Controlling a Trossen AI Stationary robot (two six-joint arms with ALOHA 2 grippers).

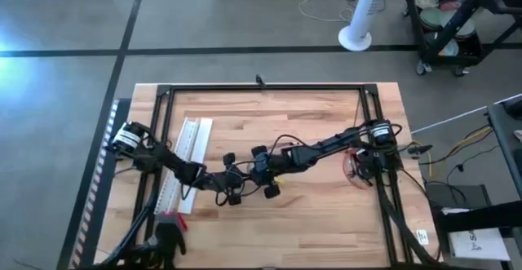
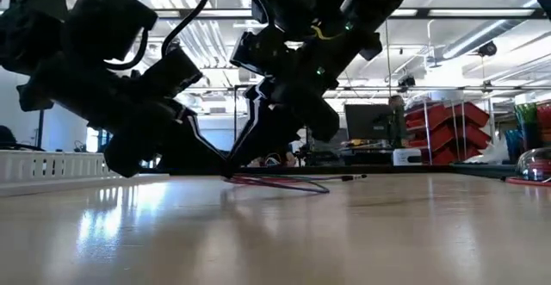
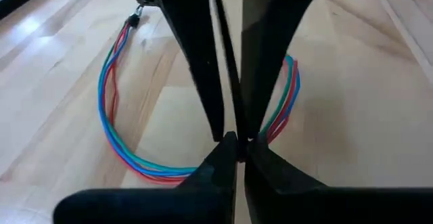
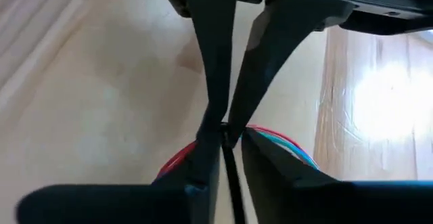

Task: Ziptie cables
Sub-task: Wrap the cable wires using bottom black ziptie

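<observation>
The table [image 1: 326, 213] under the pincers is made of pale wooden planks, smooth enough for ceiling lights to be mirrored in it in the low view, and is edged by a black metal frame [image 1: 269, 88]. Close to the meeting fingertips, the cables [image 3: 111, 116] are laid flat on the wood in an open loop just beyond and to both sides of the left gripper [image 3: 238, 153]. They are seen as thin red, blue and green wires with one small dark end. A long white slotted strip [image 1: 186, 152] lies behind the left gripper, beside that arm. Farther off, a grey floor [image 1: 65, 17], a white pedestal base [image 1: 356, 37] and a dark cart [image 1: 449, 25] are seen, and across the room red storage bins [image 2: 448, 134] and a dark monitor [image 2: 366, 121].

A thin, flat black strap [image 3: 220, 41] is pinched at the tips of the left gripper, whose matte black tapered fingers [image 3: 203, 183] are pressed almost together. The same strap is nipped by the right gripper [image 4: 224, 139], tip to tip with the left one, and is run back between the left gripper's long dark fingers [image 4: 206, 61].

Both arms are stretched inward from opposite sides and tilted down, so that the pincers are met just above the wood at mid-table.
</observation>
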